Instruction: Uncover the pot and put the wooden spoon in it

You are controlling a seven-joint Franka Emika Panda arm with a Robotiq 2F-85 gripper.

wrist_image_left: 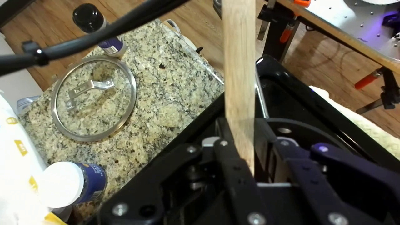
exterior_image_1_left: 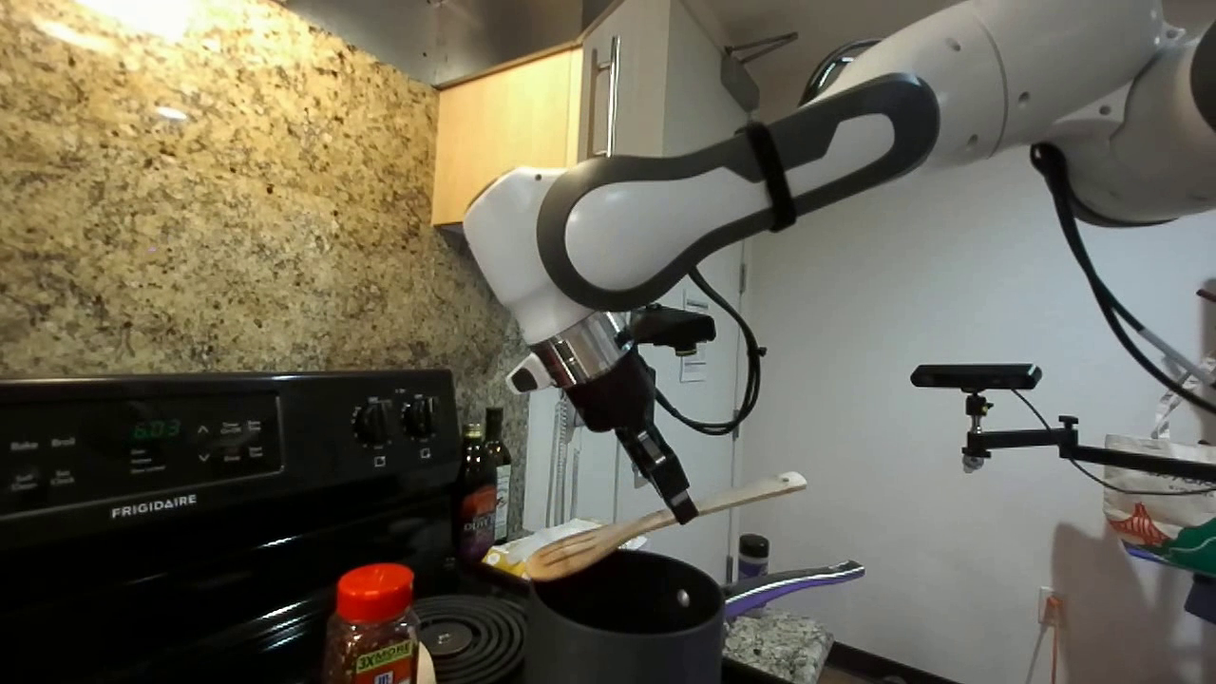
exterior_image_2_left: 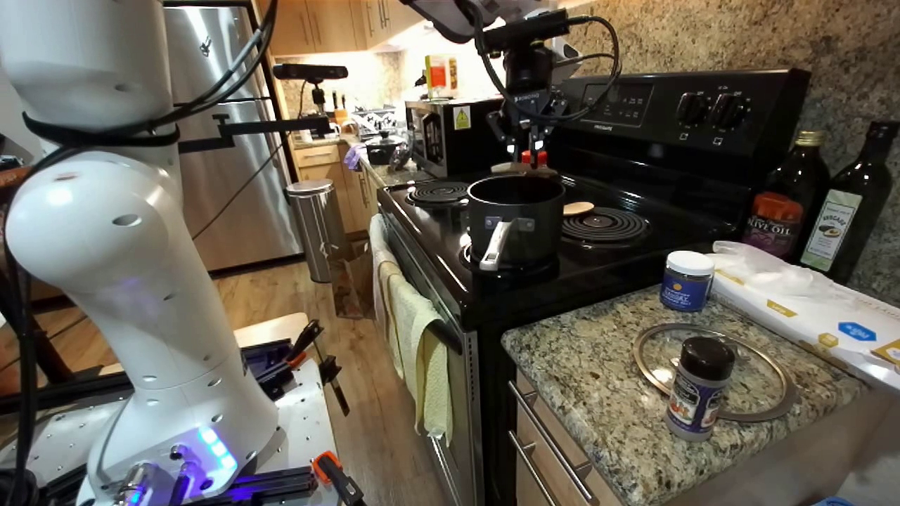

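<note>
So the gripper [exterior_image_1_left: 681,507] has the wooden spoon [exterior_image_1_left: 622,532] pinched by its handle, black fingers [wrist_image_left: 265,134] snug on either side. It's pale, straight-grained wood with a flattish slotted head, and it hangs tilted over the pot [exterior_image_1_left: 627,655] — head low by the rim, handle end up. Can't tell if the head actually touches the rim. The pot itself is matte dark grey, straight-walled and uncovered, with a shiny metal handle [exterior_image_1_left: 798,579] sticking out. A round glass lid [wrist_image_left: 97,109] with a steel band and a bent metal strap for a grip lies flat on the speckled granite counter [wrist_image_left: 175,78].

Hard to see stuff: the wrist view chops off the handle end of the spoon, and the gripper blocks its head plus most of the pot. In an exterior view the pot's base and a red-capped jar [exterior_image_1_left: 375,627] are cut off at the bottom. There's also a smooth tan thing [exterior_image_2_left: 578,208] by the coil burner [exterior_image_2_left: 606,225], too hidden for me to name.

Room-wise, the pot sits near the front edge of the glossy black stovetop [exterior_image_2_left: 439,228], its handle pointing toward the counter end. Bare granite shows between the lid and the stove — and a purple-labelled shaker [exterior_image_2_left: 696,400] stands right beside the lid, close to the counter's edge.
</note>
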